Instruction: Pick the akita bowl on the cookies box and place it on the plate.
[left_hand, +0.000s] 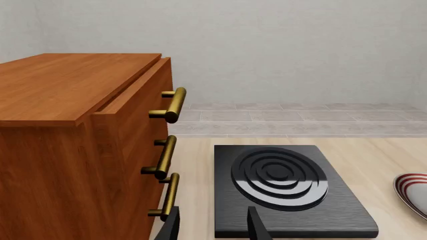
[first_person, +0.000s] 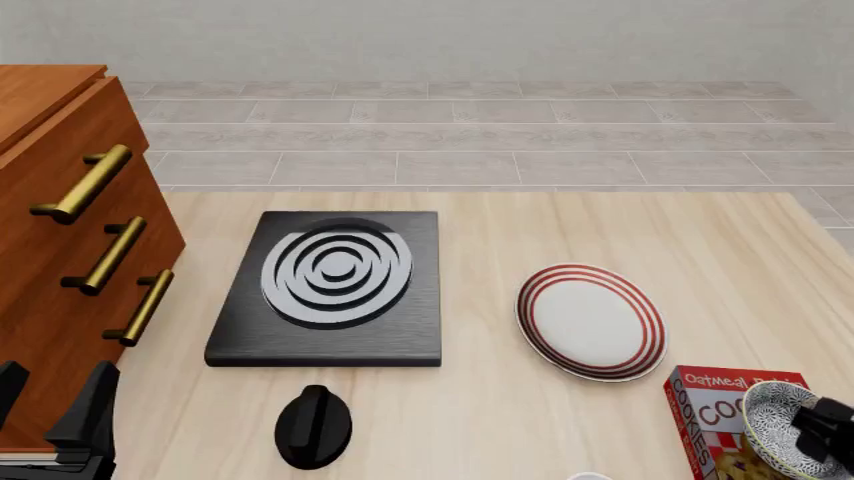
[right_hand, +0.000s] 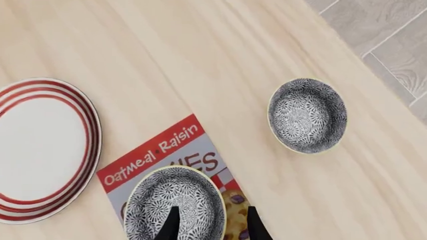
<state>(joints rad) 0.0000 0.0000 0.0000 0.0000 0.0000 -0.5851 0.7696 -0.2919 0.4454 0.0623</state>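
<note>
The bowl (right_hand: 175, 202) is sitting on the box (right_hand: 200, 165), unlifted; the plate (right_hand: 40, 150) is waiting bare. The right gripper (right_hand: 211, 224), spread, is straddling its rim, so nearly everything is remaining.

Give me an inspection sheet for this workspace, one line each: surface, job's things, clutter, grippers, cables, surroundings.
Surface: pale wood table.
Job's things: akita bowl sits on the cookies box, which lies flat; the plate lies on the table beside the box, bare.
Clutter: a second patterned bowl on the table, apart from the box; black stove; black knob in front of it.
Grippers: right gripper over the akita bowl, jaws open, one finger inside the rim and one outside; left gripper open, holding nothing, near the stove.
Cables: nothing seen.
Surroundings: wooden drawer cabinet with brass handles, tiled floor, grey wall.
</note>
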